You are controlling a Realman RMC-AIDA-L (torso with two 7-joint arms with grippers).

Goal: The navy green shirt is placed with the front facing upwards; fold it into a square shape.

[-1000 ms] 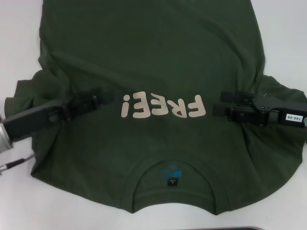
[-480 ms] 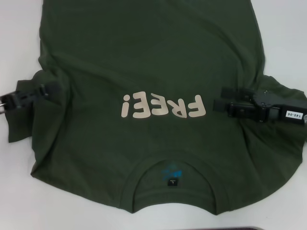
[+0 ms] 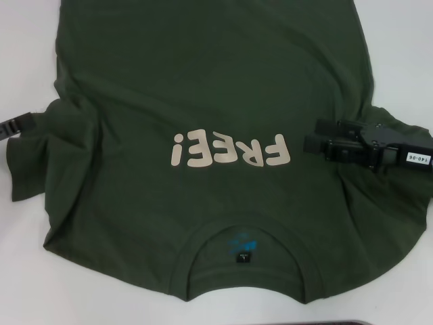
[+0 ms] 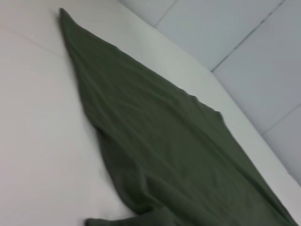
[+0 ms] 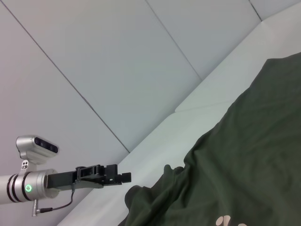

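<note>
The navy green shirt (image 3: pixel 216 81) lies front up on the white table, its cream "FREE!" lettering (image 3: pixel 230 150) facing me upside down and its collar (image 3: pixel 243 254) nearest me. Its left sleeve (image 3: pixel 30 162) lies bunched at the shirt's left side. My left gripper (image 3: pixel 20 124) sits at the far left edge of the head view, just off that sleeve; the right wrist view shows it (image 5: pixel 123 177) hovering beside the cloth with nothing in it. My right gripper (image 3: pixel 312 135) is open over the shirt's right side, beside the lettering, above the gathered right sleeve (image 3: pixel 399 196).
White table (image 3: pixel 27 40) surrounds the shirt on both sides. A dark strip (image 3: pixel 338 322) runs along the near edge. Pale wall panels (image 5: pixel 117 56) stand behind the table. The left wrist view shows only the shirt (image 4: pixel 178 155) on the table.
My left gripper has drawn back leftward off the shirt's chest to the edge of the head view. My right gripper has shifted slightly right and up.
</note>
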